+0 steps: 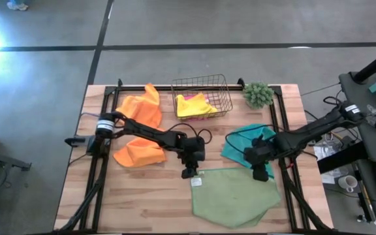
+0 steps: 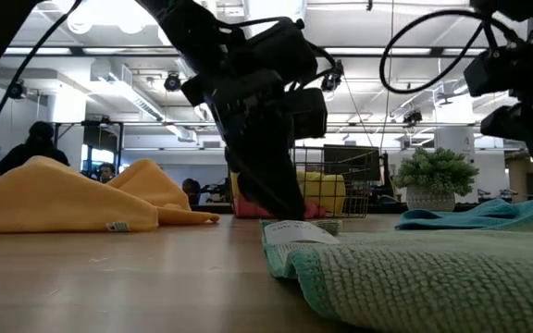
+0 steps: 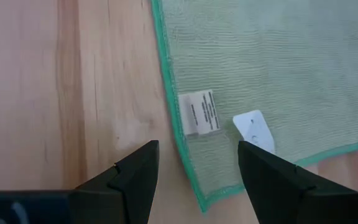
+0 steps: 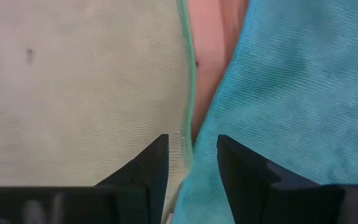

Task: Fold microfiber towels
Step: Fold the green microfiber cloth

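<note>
A light green microfiber towel (image 1: pixel 235 196) lies spread flat on the table near its front edge. Its white tags (image 3: pixel 201 112) sit at the far left corner. My left gripper (image 1: pixel 189 172) hangs open just above that corner (image 3: pixel 197 146), one finger on either side of the hem, touching nothing. My right gripper (image 1: pixel 261 173) is open above the green towel's far right edge (image 4: pixel 191 138), where the teal towel (image 1: pixel 248 145) lies beside it. Two orange towels (image 1: pixel 141 111) (image 1: pixel 139 154) rest crumpled on the left. Yellow and pink towels (image 1: pixel 196 106) lie in a wire basket (image 1: pixel 222 83).
A small fuzzy green plant (image 1: pixel 258 94) stands at the far right, beside the basket. Black frame rails (image 1: pixel 100 163) run along the table's left and right sides. Bare wood (image 1: pixel 142 196) shows near the front left.
</note>
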